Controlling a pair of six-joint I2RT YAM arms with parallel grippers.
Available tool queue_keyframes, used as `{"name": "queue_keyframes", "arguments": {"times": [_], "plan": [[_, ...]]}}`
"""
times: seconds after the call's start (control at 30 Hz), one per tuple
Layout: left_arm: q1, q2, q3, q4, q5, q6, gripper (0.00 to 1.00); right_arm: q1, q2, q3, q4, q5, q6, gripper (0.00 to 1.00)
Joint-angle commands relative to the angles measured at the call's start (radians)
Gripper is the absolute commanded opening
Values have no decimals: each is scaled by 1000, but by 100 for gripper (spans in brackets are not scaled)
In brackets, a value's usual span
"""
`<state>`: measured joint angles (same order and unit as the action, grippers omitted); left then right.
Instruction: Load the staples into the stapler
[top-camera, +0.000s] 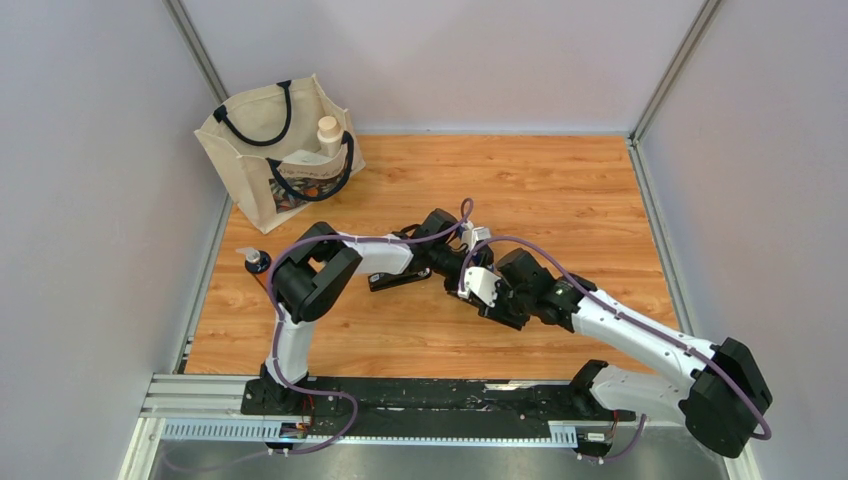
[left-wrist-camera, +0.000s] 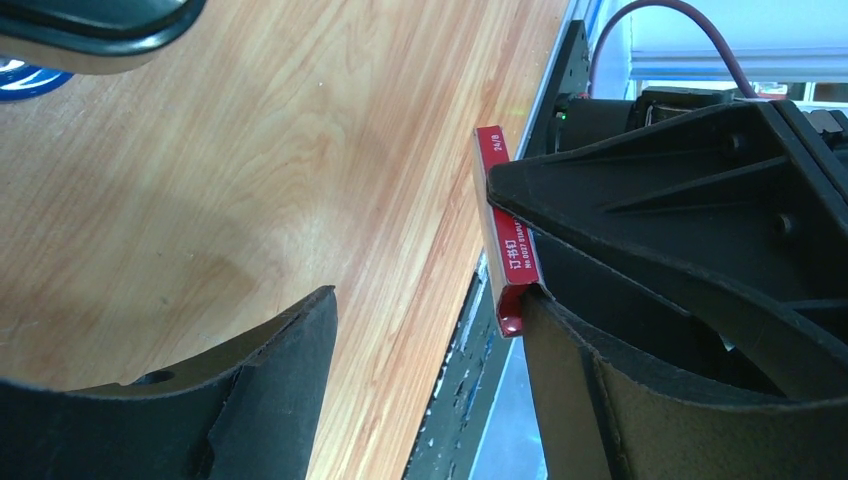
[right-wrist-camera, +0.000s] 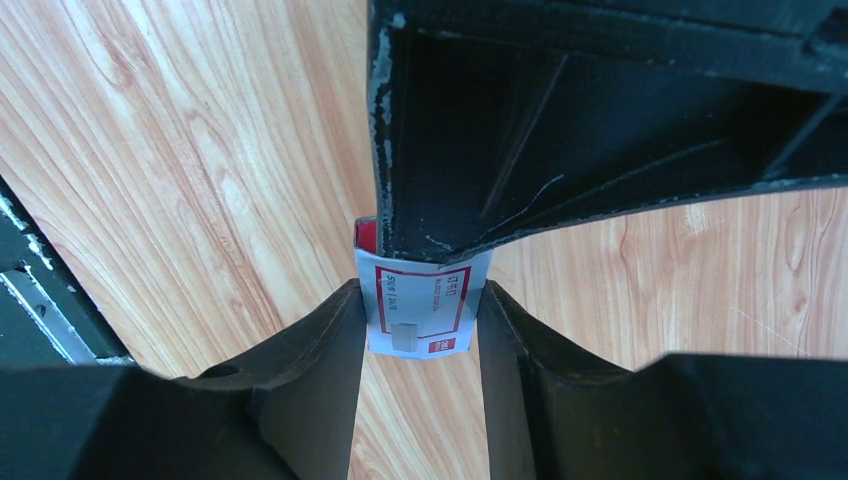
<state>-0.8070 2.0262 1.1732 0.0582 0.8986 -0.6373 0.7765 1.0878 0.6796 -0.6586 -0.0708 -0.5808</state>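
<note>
- Seen from above, two robot arms reach inward over a wooden bench (top-camera: 560, 190) and meet near its middle.
- The right claw (right-wrist-camera: 420, 325) pinches the staples (right-wrist-camera: 425, 310), a small white box with red print, between its two fingers; the box sits upright in the gap with each finger pressed to one of its sides, held above the wood.
- In the right wrist view a dark part of the other arm's claw crosses just above the box and hides its top.
- The left claw (left-wrist-camera: 430, 330) is spread wide. One of its fingers (left-wrist-camera: 270, 390) stands well clear over bare wood, while the other is just beside the red edge of the box (left-wrist-camera: 508, 260); whether it touches the box cannot be told.
- Nothing is gripped between the left claw's fingers.
- In the overhead view the box is too hidden among the two claws to make out clearly.
- A dark stapler-shaped object (top-camera: 400, 281) lies flat on the bench just beside the left arm's forearm; it looks black from above.
- A cream tote bag (top-camera: 275, 150) with dark handles stands at the far left corner of the bench, a pale bottle (top-camera: 329, 135) poking from its top.
- A small dark-capped bottle (top-camera: 257, 262) stands at the left edge of the bench, near the left arm's elbow.
</note>
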Motion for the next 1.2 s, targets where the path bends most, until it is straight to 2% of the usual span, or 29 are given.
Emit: {"name": "queue_keyframes", "arguments": {"times": [0.0,0.4,0.6,0.77,0.97,1.17], "plan": [[11,-30,19,-35,-4,45,75,3,-40,0,122,23,-8,44],[38,-63,-1,-15,19,34,71,1,-19,-9,137,55,-13,44],[40,-96,-40,101,72,-31,71,-2,-9,-11,137,60,-13,44],[55,-113,-63,186,95,-85,66,-13,-14,-15,140,57,-14,44],[54,-116,-67,183,92,-78,65,-20,-20,-14,139,55,-13,44],[54,-100,-49,121,63,-35,58,-20,-31,-14,137,43,-13,44]]}}
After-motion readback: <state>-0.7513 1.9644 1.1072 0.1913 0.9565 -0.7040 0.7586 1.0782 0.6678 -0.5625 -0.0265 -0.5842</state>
